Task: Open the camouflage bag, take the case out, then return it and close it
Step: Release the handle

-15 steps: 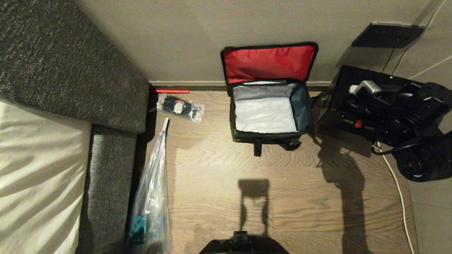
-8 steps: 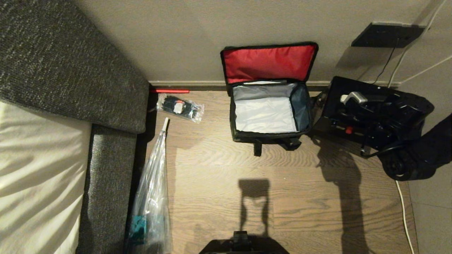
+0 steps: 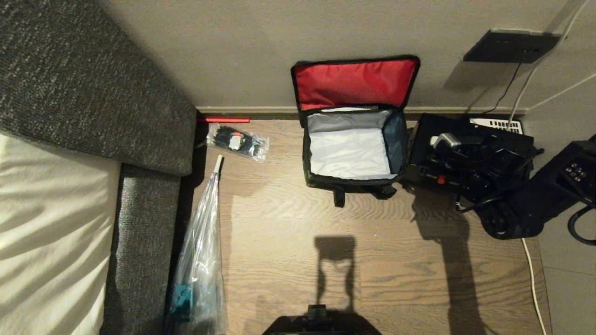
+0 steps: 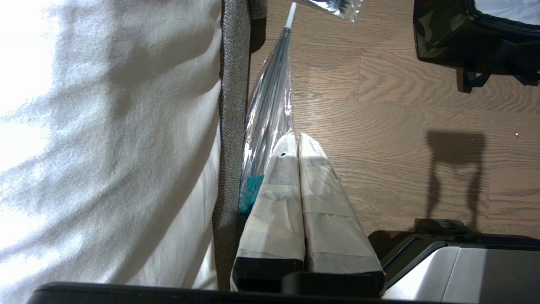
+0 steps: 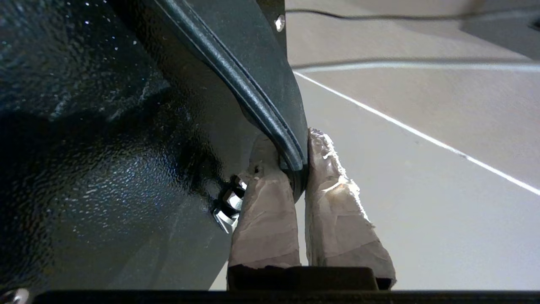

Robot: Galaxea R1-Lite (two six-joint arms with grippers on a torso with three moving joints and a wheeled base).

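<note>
**Observer:** Start with what is closest to you.

**Operator:** My left gripper (image 4: 298, 139) hangs parked, its taped fingers pressed together on nothing. Just past its tips lies a long clear plastic sleeve (image 4: 270, 109) along the edge of the grey sofa (image 4: 230, 105); something teal inside it is too blurred to identify. The head view doesn't show this arm at all.

**Observer:** And the working one?

**Operator:** My right gripper (image 5: 295, 166) is clamped on the case's (image 3: 440, 153) black handle bar, one fingertip (image 5: 263, 169) on each side of it. Through the wrist camera the case's pebbled black face fills everything on one side of the gripper, and I can see its curved edge. From the head, the arm covers the part of the case away from the bag; I make out a silver handle end and a small red mark.

**Observer:** Where is the case relative to the bag?

**Operator:** Outside it, on the side of the camouflage bag (image 3: 354, 179) nearest my right gripper, very close; whether they touch I cannot tell. The bag stands open against the wall (image 3: 233, 51), red lid lining up, pale interior bare. Beyond the gripper, a white object at the skirting is mostly hidden.
</note>
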